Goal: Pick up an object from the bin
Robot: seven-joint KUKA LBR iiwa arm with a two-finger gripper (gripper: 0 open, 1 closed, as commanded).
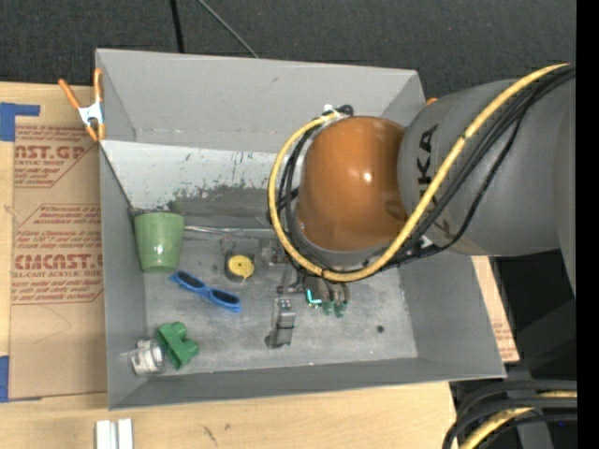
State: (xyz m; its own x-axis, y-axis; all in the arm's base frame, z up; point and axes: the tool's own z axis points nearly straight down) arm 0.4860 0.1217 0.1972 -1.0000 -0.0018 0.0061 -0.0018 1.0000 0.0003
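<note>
My gripper (292,318) is low over the bin (234,96) floor, approx. centre-front, on what looks like bare metal. The orange cover (348,190) on my wrist hides most of the tool from above, so I can't tell if it's spread or closed, and I see nothing pinched in it.

Nearest candidates: a small yellow disc (241,267), just up-left of the gripper, and a pair of blue sunglasses (206,291), lying flat to its left. Both are apart from me, not touching. Further left, a green cup (158,240) lies by the left wall. In the front-left corner sits a green piece w/ a silvery end (167,349).

My read: pick not yet made, early in the task. Items are spread out, not heaped, but the sunglasses and cup are too close to approach w/o risk of nudging each other. The sunglasses lie thin and flat, likely a hard pinch; the disc is small and may slip.
</note>
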